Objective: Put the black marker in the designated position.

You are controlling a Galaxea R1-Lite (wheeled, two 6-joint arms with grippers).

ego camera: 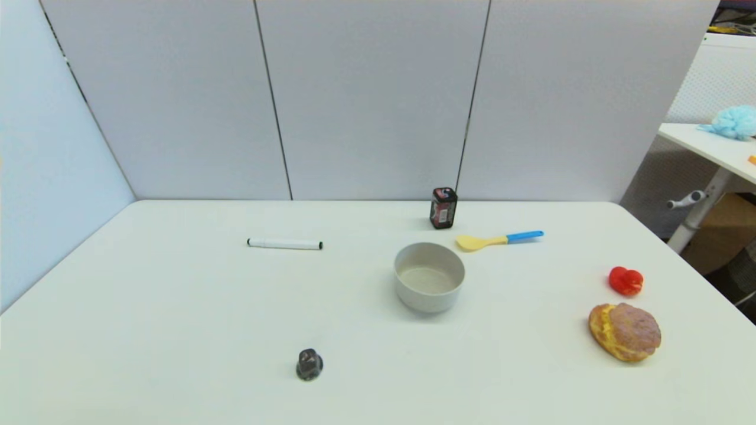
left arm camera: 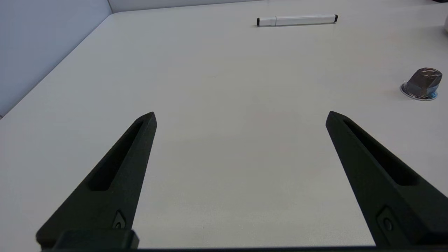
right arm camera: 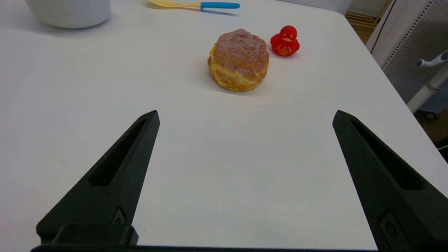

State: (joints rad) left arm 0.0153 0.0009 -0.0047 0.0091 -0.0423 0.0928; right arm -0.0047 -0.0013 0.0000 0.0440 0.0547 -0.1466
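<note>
While both claws gape empty, the black marker [ego camera: 284, 244] lies flat, long axis running left-right.

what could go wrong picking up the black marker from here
1. The black marker is thin and lies flat on the table, so the left gripper, open and well short of it, could scrape the surface or pinch only one end.
2. It is round, so a nudge from one finger might roll it away.
3. If the carry heads right, the bowl and the spoon sit close to that path and could be knocked.
</note>
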